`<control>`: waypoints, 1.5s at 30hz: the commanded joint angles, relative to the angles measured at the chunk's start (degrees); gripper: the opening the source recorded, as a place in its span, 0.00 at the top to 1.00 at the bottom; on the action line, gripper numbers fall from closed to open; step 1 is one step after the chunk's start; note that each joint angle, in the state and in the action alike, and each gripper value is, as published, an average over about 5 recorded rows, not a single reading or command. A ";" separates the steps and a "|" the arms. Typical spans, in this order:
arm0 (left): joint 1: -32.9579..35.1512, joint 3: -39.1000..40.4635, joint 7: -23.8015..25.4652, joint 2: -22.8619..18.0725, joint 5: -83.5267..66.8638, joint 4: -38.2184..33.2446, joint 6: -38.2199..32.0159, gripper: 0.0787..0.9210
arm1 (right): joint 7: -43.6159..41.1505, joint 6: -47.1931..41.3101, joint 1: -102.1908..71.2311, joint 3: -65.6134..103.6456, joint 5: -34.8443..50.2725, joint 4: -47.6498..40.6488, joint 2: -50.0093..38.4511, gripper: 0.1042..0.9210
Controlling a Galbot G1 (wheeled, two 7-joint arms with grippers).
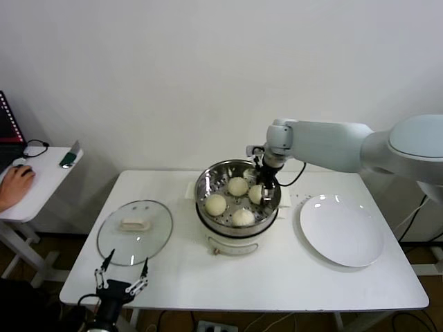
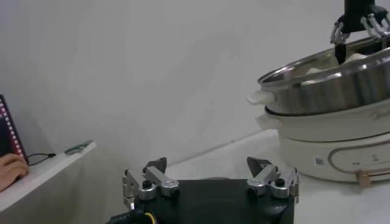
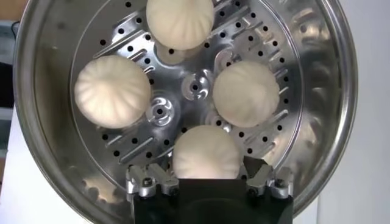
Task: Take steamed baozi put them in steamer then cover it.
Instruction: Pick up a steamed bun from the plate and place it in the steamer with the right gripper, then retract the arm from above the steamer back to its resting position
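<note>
Baozi point(image 3: 206, 152): four, all seated inside the steamer point(image 1: 208, 181).
Right gripper point(image 1: 265, 188): spread open above one bun, nothing held.
Cover point(image 1: 135, 232): laid beside the steamer.
Left gripper point(image 1: 122, 283): open, parked at the table's point(image 1: 277, 277) near edge.
Plate point(image 1: 341, 230): one, white.

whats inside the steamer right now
Four baozi sit on the steamer's perforated floor. The right claw stands open over the rightmost one, hiding its right edge. The lid lies on the table, so nothing covers the basket.
</note>
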 commanded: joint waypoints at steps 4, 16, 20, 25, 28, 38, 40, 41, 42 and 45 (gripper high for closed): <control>-0.37 0.21 0.02 -0.22 0.27 0.11 0.22 0.12 | -2.17 0.27 1.97 2.41 -0.37 -0.13 -1.31 0.12; -1.00 0.21 -0.23 -0.22 0.34 0.63 0.25 0.12 | 4.05 5.95 2.70 16.56 1.94 2.89 -14.69 0.12; -1.54 0.06 -0.67 -0.30 0.37 1.03 0.30 0.12 | 8.76 9.89 -0.27 22.15 1.04 4.71 -20.46 0.12; -2.30 -0.24 -0.91 -0.36 0.81 1.13 0.36 0.12 | 15.17 13.14 -7.94 31.89 0.12 9.98 -28.66 0.12; -3.16 -0.55 -0.83 -0.59 1.39 1.28 0.43 0.12 | 19.57 15.24 -14.85 39.88 -0.49 12.99 -33.75 0.12; -5.42 -1.08 -0.81 -1.36 4.48 1.10 1.51 0.12 | 27.36 17.98 -49.41 78.24 -1.51 21.33 -45.13 0.12; -5.80 -1.04 -0.79 -1.52 5.45 1.12 1.59 0.12 | 29.13 19.15 -55.99 84.66 -1.97 23.10 -45.94 0.12; -6.02 -1.03 -0.78 -1.61 6.00 1.17 1.64 0.12 | 30.15 19.61 -59.57 88.31 -2.05 24.07 -46.05 0.12; -6.25 -1.01 -0.77 -1.69 6.54 1.21 1.73 0.12 | 31.05 19.82 -63.37 92.15 -2.19 25.15 -45.93 0.12; -7.03 -1.05 -0.78 -1.85 9.15 1.23 2.16 0.12 | 33.02 19.79 -75.55 105.12 -3.54 28.40 -44.19 0.12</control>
